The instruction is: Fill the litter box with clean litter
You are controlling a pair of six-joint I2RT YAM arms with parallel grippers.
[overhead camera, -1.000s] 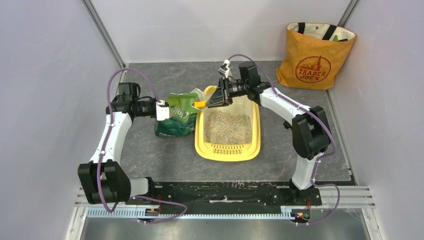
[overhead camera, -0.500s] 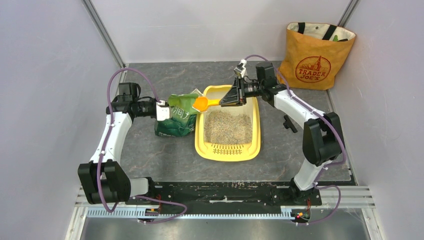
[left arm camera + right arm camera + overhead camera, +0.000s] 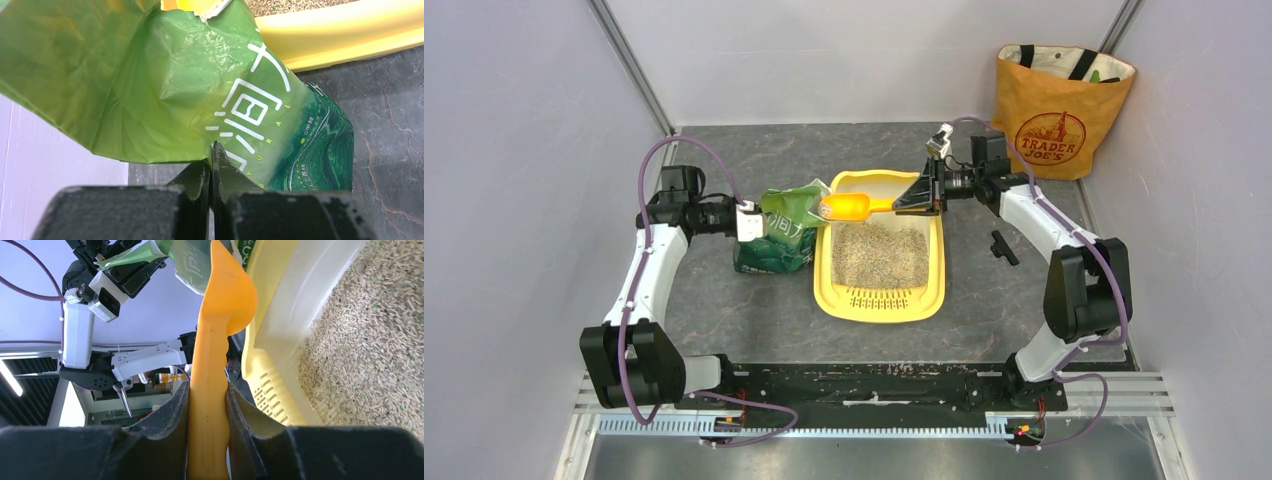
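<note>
Right wrist view: scoop [image 3: 220, 300] shows its back only, so the bowl's inside is hidden from me. Handle end is buried inside my right tool [image 3: 207, 390].
Left wrist view: green bag [image 3: 165, 90] is cut off at top and left, contents hidden.
Small black item [image 3: 1003, 247] on tabletop [image 3: 754, 300]: too small to identify.

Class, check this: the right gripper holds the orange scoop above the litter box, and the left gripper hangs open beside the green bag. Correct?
Not quite: the left gripper is not open beside the green bag but shut on it, as the left wrist view shows. The rest stands.
</note>
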